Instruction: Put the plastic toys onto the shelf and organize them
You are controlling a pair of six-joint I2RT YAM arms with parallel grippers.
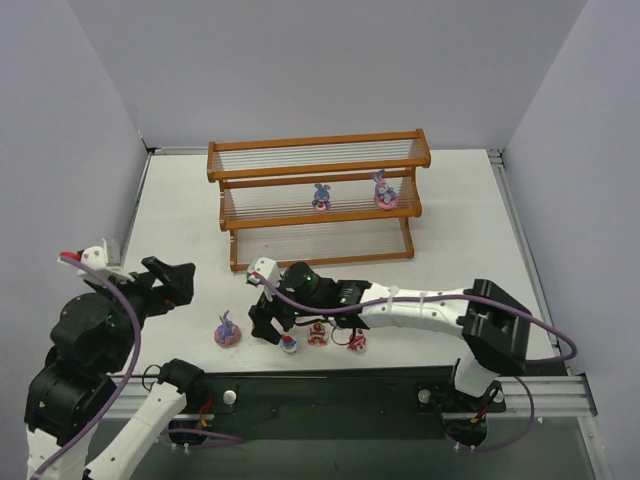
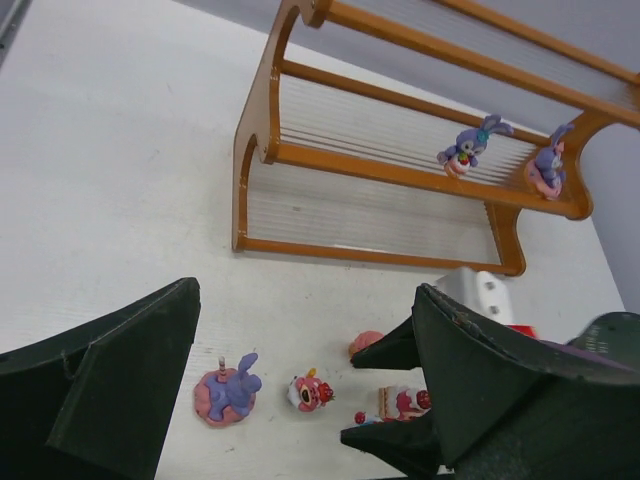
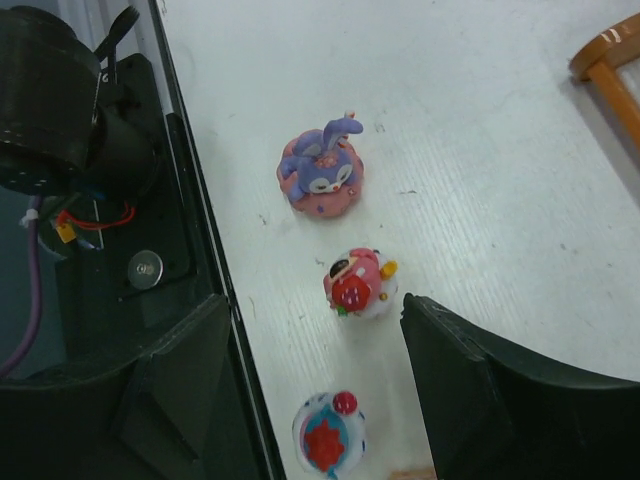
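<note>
The shelf (image 1: pixel 318 165) stands at the back of the table with two purple bunnies (image 1: pixel 321 197) (image 1: pixel 384 191) on its middle tier. Both bunnies also show on the shelf (image 2: pixel 262 130) in the left wrist view (image 2: pixel 465 148) (image 2: pixel 548 165). Near the front edge lie a purple bunny on a pink base (image 1: pixel 227 331) (image 3: pixel 320 172), a pink cupcake (image 3: pixel 358 282) (image 2: pixel 310 392), a white-and-blue cupcake (image 3: pixel 328 437) and a cake slice (image 2: pixel 400 402). My right gripper (image 1: pixel 268 325) (image 3: pixel 320 390) hangs open over these, its fingers either side of the white-and-blue cupcake without touching it. My left gripper (image 1: pixel 175 280) (image 2: pixel 310 400) is open and empty, left of the toys.
A black base rail (image 1: pixel 350 390) (image 3: pixel 190 200) runs along the table's near edge, close beside the toys. A small pink toy (image 2: pixel 366 342) lies behind the right gripper's far finger. Another toy (image 1: pixel 358 342) sits under the right arm. Grey walls enclose the table.
</note>
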